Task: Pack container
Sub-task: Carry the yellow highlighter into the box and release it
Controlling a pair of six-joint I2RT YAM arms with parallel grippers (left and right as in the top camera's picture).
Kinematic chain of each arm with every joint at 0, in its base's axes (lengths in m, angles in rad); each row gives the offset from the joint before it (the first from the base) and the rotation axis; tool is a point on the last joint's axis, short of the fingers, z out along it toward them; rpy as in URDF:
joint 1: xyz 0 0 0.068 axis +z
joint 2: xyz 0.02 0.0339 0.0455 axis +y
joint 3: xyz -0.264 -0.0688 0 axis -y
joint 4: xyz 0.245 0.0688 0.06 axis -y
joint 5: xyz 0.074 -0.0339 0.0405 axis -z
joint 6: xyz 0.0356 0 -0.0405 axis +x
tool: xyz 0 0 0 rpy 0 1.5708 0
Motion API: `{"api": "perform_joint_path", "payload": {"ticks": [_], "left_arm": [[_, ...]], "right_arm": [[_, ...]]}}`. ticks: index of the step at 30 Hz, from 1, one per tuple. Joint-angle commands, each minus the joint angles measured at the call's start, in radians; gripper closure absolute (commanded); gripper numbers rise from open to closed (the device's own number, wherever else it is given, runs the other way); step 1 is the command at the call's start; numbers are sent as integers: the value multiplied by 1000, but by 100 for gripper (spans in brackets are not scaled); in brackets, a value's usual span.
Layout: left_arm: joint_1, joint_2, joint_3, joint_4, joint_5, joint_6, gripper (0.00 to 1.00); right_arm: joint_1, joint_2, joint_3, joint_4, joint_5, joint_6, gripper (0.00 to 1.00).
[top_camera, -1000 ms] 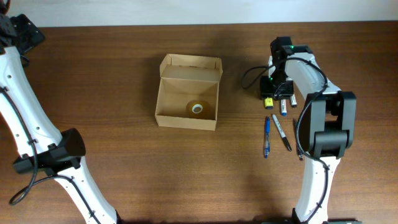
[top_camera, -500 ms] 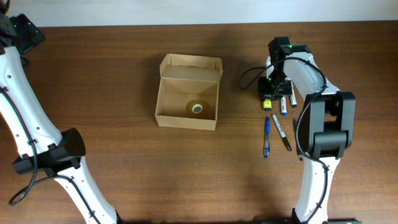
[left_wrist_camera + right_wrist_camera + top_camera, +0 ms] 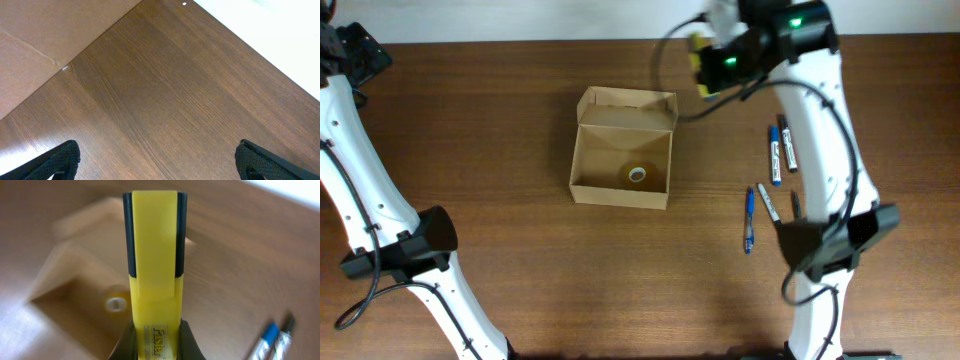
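The open tan cardboard container [image 3: 620,150] stands at the table's middle with its flap lid up at the far side. A roll of tape [image 3: 638,174] lies inside it. My right gripper [image 3: 705,55] is raised just to the right of the container's far corner. It is shut on a yellow highlighter [image 3: 152,270] with black sides. In the right wrist view [image 3: 155,340] the container [image 3: 70,275] and the tape roll [image 3: 116,303] lie blurred below and to the left. My left gripper [image 3: 157,160] is open and empty over bare wood at the far left [image 3: 345,50].
Two markers [image 3: 780,148] lie side by side right of the container. A blue pen [image 3: 749,218] and a black pen [image 3: 772,208] lie nearer the front. The two markers also show at the right wrist view's lower right [image 3: 272,335]. A cardboard sheet [image 3: 40,40] fills the left wrist view's upper left.
My right gripper has lifted the yellow highlighter off the table by the markers and carried it up and left toward the container. The left arm has not moved.
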Motion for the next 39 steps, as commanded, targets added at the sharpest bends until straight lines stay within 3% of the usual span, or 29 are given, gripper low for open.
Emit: {"api": "perform_joint_path", "payload": {"ticks": [1,8,12,23,33,35,39], "left_arm": [[4,-21,7,0,3,12,0],[4,-21,7,0,3,12,0],[4,-21,7,0,3,12,0],[4,-21,7,0,3,12,0],[4,-21,7,0,3,12,0],[4,-21,7,0,3,12,0],[4,-21,7,0,3,12,0]], "right_arm": [[135,-1,14,-34,-10,-236,96],[304,60,-64,3,97,-502,96],[323,100,-158,72,105,-563,96],[314,121,-500,277,98,-561,96],[315,121,-551,305,53,-477,96],[316,119,-543,296,53,-437,63],[317,96,-443,224,53,-397,57]]}}
